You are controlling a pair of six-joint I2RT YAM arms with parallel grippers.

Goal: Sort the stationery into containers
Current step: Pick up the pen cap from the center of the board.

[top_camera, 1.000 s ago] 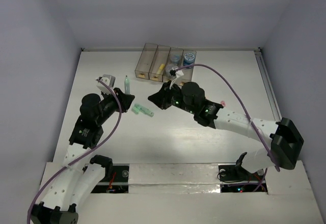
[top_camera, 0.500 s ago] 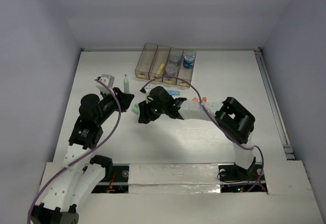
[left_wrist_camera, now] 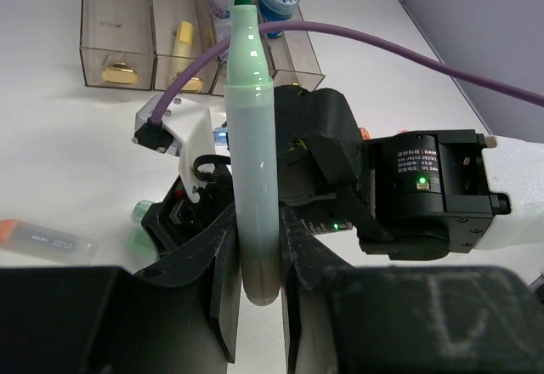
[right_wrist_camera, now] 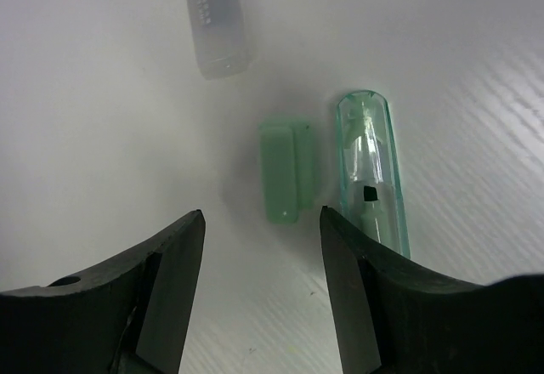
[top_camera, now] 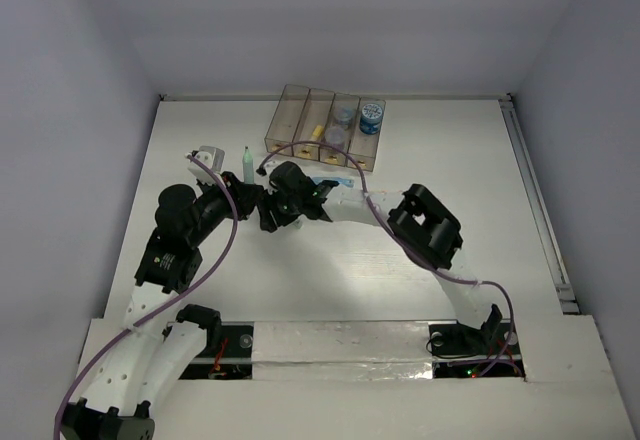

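Pale green marker, smoky-brown bins

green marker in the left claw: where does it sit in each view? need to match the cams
Top external: green marker stands upright in the left claw, left of centre, below-left of the containers.
Left wrist: green marker at frame centre, rising from the left claw, tip toward the containers.
Right wrist: not in it; a loose green cap shows.
Shared landmark: the row of containers, seen in top external and left wrist only.
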